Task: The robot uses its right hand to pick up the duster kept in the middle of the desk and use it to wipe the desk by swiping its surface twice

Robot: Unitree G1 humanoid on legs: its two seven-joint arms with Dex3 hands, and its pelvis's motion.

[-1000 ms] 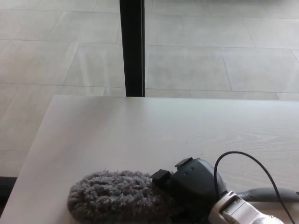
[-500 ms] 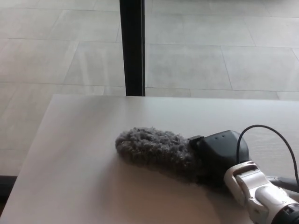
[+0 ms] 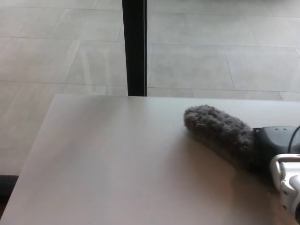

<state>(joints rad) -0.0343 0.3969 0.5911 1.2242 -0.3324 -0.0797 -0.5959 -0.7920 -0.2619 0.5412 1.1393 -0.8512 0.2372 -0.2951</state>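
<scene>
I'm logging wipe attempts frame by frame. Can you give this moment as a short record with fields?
tool: grey fluffy duster
tool position: lying on the desk, right of centre, towards the far edge
holder: right hand, shut on the duster
left hand: not in view
surface: pale desk
background: tiled floor, black post

A black vertical post [image 3: 135, 47] stands on the pale tiled floor [image 3: 211, 56] beyond the far edge.
</scene>
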